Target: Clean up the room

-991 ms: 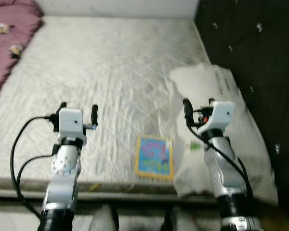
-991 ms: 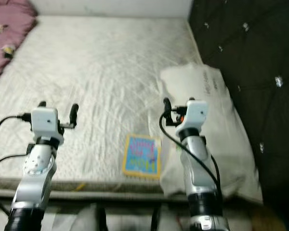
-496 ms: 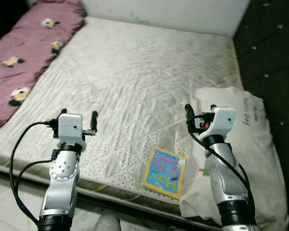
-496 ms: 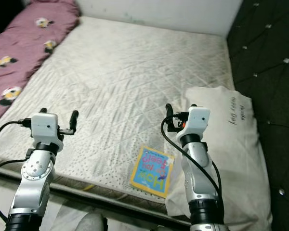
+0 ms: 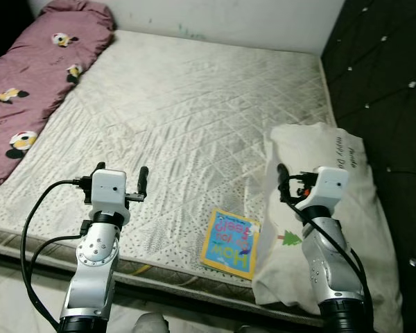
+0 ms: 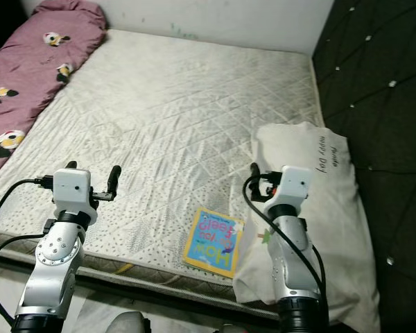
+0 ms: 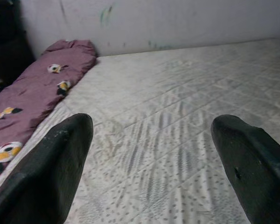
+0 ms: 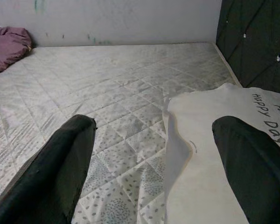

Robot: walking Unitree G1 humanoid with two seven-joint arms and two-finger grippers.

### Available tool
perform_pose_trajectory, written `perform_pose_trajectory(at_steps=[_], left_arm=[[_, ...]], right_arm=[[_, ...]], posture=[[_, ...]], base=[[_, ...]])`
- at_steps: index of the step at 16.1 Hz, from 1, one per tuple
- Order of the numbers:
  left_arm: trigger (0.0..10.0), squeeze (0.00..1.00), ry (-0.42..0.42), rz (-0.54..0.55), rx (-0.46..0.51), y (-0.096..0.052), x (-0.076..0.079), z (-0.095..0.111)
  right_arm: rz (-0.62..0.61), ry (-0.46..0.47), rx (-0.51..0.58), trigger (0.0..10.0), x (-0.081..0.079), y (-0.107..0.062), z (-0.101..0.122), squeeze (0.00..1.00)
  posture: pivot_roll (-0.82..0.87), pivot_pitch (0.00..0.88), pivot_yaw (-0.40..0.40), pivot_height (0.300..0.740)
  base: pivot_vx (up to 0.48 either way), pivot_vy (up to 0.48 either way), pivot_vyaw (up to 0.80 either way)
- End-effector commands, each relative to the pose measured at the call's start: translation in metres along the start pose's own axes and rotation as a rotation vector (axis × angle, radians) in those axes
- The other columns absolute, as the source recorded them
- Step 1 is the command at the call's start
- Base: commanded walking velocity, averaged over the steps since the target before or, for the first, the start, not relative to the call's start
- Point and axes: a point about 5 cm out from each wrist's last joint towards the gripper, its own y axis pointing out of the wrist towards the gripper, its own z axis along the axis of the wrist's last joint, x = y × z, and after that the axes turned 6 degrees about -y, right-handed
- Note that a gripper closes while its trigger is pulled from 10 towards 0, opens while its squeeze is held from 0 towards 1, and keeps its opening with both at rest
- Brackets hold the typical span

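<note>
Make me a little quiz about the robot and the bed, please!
1. True or false: the book lies by the mattress's near edge, between the two arms.
2. What does the right gripper hover over?
A. the pillow
B. the purple blanket
C. the floor
3. Fill in: both the right gripper and the left gripper are ____, holding nothing.

Key: 1 true; 2 A; 3 open.
</note>
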Motion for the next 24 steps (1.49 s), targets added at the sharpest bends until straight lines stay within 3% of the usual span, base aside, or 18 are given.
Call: perform_pose_trajectory(at_steps=[1,4,7,9,12,17,24], left_arm=[[10.0,0.00,-0.008,-0.025,0.009,0.003,0.004,0.004],[10.0,0.00,-0.007,-0.030,0.016,0.005,0.006,0.006],[10.0,0.00,-0.026,-0.029,0.024,0.005,0.009,0.006],[10.0,0.00,-0.037,-0.026,0.025,0.006,0.009,0.006],[10.0,0.00,-0.070,-0.020,0.017,0.006,0.009,0.005],[10.0,0.00,-0.086,-0.032,0.015,0.008,0.011,0.006],[10.0,0.00,-0.107,-0.040,0.014,0.011,0.012,0.007]], right_arm=[[0.005,0.004,-0.014,10.0,0.001,0.000,0.000,0.00],[0.021,-0.007,-0.007,10.0,0.000,0.004,0.004,0.00],[0.048,-0.184,0.004,10.0,-0.005,0.004,0.004,0.00],[0.054,-0.090,-0.018,10.0,-0.008,0.003,0.002,0.00],[0.021,-0.141,-0.036,10.0,-0.007,0.005,0.003,0.00],[0.100,-0.121,-0.014,10.0,-0.009,0.000,0.003,0.00],[0.120,-0.111,-0.021,10.0,-0.011,0.002,0.003,0.00]], posture=[[-0.01,0.059,-0.022,0.740],[-0.02,0.062,-0.024,0.740],[-0.02,0.062,-0.037,0.740],[-0.01,0.064,-0.041,0.740],[-0.02,0.070,-0.043,0.740],[-0.02,0.072,-0.042,0.740],[-0.01,0.069,-0.042,0.740]], base=[[0.000,-0.281,0.00],[0.000,-0.294,0.00],[0.000,-0.201,0.00],[0.000,0.000,0.00],[0.000,0.095,0.00],[0.000,0.480,0.00],[0.000,0.480,-0.59]])
